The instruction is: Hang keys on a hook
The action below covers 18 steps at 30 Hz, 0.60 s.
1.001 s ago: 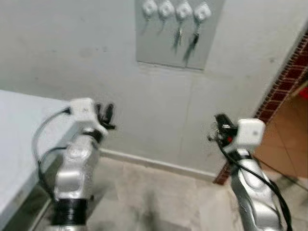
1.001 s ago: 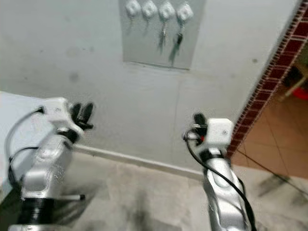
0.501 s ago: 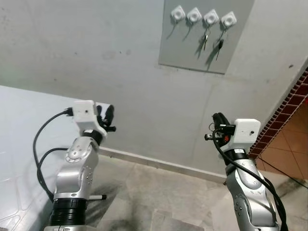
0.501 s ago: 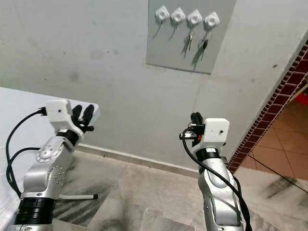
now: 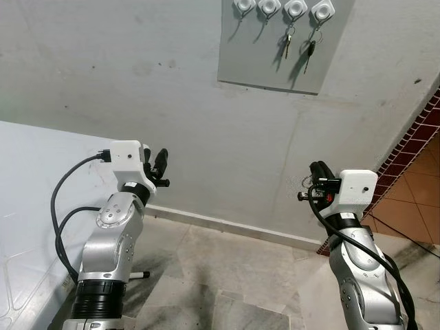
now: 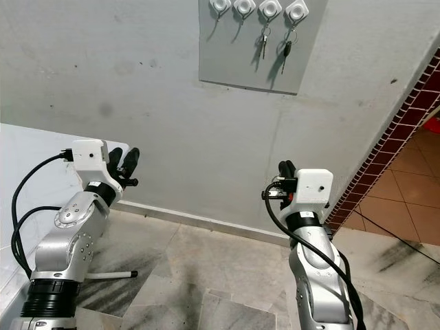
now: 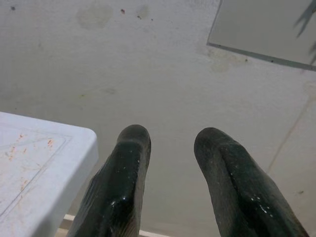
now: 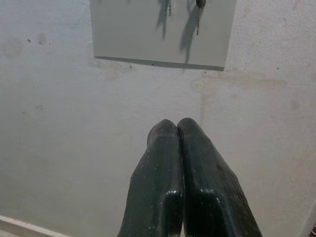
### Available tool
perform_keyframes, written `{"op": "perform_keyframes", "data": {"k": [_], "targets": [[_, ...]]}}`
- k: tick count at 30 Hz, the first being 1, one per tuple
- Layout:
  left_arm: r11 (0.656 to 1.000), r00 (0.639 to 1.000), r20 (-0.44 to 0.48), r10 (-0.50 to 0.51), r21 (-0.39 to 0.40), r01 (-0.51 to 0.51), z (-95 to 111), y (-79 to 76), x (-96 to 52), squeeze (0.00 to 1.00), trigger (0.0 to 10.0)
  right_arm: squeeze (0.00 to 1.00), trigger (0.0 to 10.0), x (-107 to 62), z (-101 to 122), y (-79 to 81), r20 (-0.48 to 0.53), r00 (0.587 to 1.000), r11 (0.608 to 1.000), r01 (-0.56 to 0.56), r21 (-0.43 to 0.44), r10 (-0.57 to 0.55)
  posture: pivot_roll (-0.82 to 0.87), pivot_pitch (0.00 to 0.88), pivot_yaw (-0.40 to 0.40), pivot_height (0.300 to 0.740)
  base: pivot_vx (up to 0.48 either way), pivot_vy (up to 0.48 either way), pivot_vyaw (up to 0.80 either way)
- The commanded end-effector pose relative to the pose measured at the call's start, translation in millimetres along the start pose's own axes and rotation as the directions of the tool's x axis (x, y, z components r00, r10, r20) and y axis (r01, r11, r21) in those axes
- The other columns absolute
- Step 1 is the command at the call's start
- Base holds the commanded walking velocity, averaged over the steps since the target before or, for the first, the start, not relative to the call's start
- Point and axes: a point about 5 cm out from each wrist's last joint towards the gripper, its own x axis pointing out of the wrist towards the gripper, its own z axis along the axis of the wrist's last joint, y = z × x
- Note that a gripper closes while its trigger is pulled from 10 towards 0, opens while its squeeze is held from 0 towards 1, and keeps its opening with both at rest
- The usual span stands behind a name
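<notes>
I stand facing a grey wall [image 5: 137, 82] with both arms raised in front of me. High on the wall is a grey panel [image 5: 275, 65] carrying a row of four white hooks [image 5: 282, 8]; two sets of keys [image 5: 298, 48] hang from the two hooks on my right side of the row, and the two on my left are bare. The keys hang straight down, their long axes vertical, flat against the panel. My left gripper [image 7: 170, 148] is released, its two black fingers parted with nothing between them, and it points at the wall beside the corner of a white table [image 7: 34, 168]. My right gripper [image 8: 177, 128] is clenched, the fingers pressed pad to pad; they hold a key, its ring showing beside them. The panel lies above and ahead of both grippers, well apart from each. It sits toward the right arm, and my right gripper is closer to it. Judging from this, the key in my right gripper is still to be hung. The head views show the full hook row, both arms, the tiled floor [image 5: 227, 268] and a brick-edged doorway [image 5: 412, 144] to my right. The right wrist view shows only the lower panel and the key tips; the left wrist view catches just the panel's corner, but makes plain the gap between my left fingers.
</notes>
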Motion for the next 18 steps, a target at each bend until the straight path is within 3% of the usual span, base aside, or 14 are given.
{"op": "perform_keyframes", "data": {"k": [1, 18], "targets": [[1.000, 1.000, 0.024, -0.016, 0.008, 0.015, 6.5, -1.9, 1.9, 0.00, 10.0, 0.00, 10.0, 1.0, 5.1, -0.4, 0.023, 1.000, 1.000, -0.005, -0.005, 0.006, 0.11, 0.020, -0.023, 0.740, 0.420, 0.000, 0.00], [1.000, 1.000, 0.027, -0.010, 0.009, 0.010, 7.2, -0.7, 2.1, 0.00, 10.0, 0.00, 10.0, 2.0, 5.3, 0.2, 0.024, 1.000, 1.000, -0.015, -0.009, 0.016, 0.11, 0.011, -0.026, 0.740, 0.458, 0.000, 0.00]]}}
